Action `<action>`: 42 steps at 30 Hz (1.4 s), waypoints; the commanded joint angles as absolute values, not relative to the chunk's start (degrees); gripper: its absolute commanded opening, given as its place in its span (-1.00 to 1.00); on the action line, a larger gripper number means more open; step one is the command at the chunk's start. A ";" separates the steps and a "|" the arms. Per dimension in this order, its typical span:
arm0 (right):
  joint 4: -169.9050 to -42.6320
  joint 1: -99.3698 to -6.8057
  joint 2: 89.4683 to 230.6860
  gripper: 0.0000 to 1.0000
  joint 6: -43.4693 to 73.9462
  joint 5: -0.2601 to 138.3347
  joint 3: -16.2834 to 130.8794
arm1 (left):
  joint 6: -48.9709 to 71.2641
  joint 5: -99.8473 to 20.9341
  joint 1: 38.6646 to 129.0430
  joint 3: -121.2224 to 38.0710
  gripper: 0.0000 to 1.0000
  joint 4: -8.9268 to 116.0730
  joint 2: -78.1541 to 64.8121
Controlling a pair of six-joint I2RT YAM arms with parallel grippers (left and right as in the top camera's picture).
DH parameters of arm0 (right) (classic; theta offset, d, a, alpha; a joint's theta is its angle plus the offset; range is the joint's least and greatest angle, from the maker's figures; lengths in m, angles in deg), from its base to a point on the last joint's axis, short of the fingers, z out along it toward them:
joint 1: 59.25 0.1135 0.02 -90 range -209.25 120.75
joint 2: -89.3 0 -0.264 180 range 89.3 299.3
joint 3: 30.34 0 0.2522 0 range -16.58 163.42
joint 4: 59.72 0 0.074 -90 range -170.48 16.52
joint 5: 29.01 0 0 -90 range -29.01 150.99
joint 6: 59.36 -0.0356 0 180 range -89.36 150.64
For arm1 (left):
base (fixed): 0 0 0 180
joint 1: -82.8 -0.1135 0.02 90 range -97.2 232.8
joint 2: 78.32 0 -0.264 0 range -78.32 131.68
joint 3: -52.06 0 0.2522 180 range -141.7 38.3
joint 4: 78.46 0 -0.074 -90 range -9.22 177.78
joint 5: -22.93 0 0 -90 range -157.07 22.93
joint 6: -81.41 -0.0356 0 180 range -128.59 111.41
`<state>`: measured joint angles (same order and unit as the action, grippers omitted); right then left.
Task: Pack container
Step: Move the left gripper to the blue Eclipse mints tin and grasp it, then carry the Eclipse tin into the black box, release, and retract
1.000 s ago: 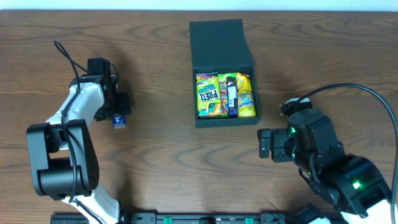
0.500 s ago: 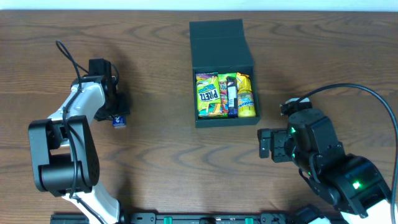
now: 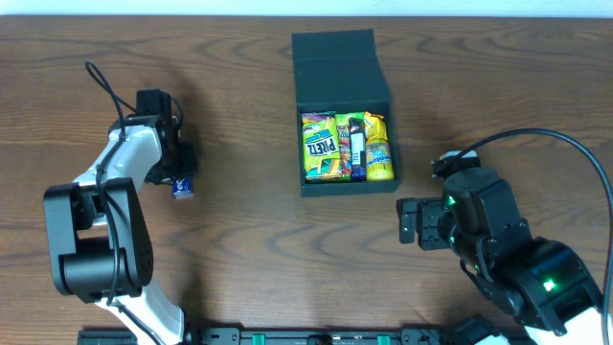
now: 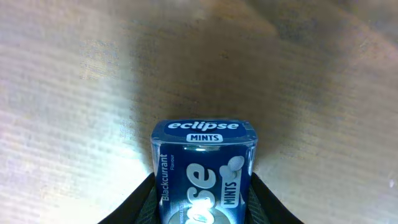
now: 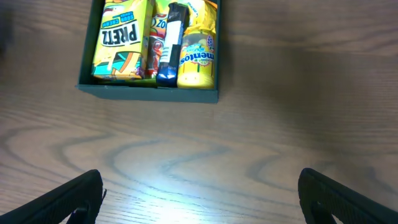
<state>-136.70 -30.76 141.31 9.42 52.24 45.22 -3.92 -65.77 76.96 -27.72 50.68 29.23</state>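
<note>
The black container [image 3: 345, 189] stands open at the table's middle back, its flap lid [image 3: 335, 65] laid flat behind it. It holds a yellow Pretz packet [image 3: 319, 146], a dark bar and a yellow Mentos packet [image 3: 379, 149]. It also shows in the right wrist view [image 5: 149, 94]. My left gripper [image 3: 182, 177] is at the far left, shut on a blue Eclipse mints box [image 4: 203, 168] [image 3: 183, 186], its fingers on both sides of it, at the table surface. My right gripper [image 5: 199, 199] is open and empty, near the front right, short of the container.
The wooden table [image 3: 249, 240] carries nothing else loose. The arm bases and a black rail [image 3: 306, 335] sit along the front edge. A cable [image 3: 536, 134] loops over the right arm.
The left gripper with the mints box has shifted very slightly toward the back. The right arm has not moved.
</note>
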 commanded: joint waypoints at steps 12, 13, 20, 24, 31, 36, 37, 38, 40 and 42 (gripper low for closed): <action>-136.75 -31.15 141.05 0.99 10.10 52.02 45.62 | 2.28 -65.95 83.86 -53.12 -0.88 35.88 29.88; -136.75 -31.15 141.05 0.99 10.10 52.02 45.62 | 3.51 -65.77 85.94 -55.28 -0.89 35.62 29.88; -136.75 -31.15 141.05 0.98 10.10 52.02 45.62 | 10.35 -59.28 98.71 -59.37 -0.88 41.37 29.91; -136.75 -31.15 141.05 0.98 10.10 52.02 45.62 | 15.62 -56.96 107.36 -59.35 -0.88 46.13 30.21; -136.75 -31.15 141.05 0.98 10.12 52.02 45.62 | 19.49 -57.60 118.81 -59.35 -0.88 49.96 34.17; -136.75 -31.15 141.05 0.98 10.10 52.02 45.62 | 24.99 -57.60 121.09 -59.35 -0.88 49.89 37.32; -136.75 -31.15 141.05 0.98 10.10 52.02 45.62 | 25.10 -57.55 121.24 -59.35 -0.88 49.87 37.62; -136.75 -31.15 141.05 0.99 10.12 52.02 45.62 | 25.10 -57.51 121.31 -59.35 -0.88 49.85 38.02; -136.75 -31.15 141.05 0.99 10.10 52.02 45.62 | 25.08 -57.55 121.41 -59.35 -0.89 49.63 38.58; -136.75 -31.15 141.05 0.99 10.12 52.02 45.62 | 25.10 -57.58 121.41 -59.32 -0.88 49.76 38.71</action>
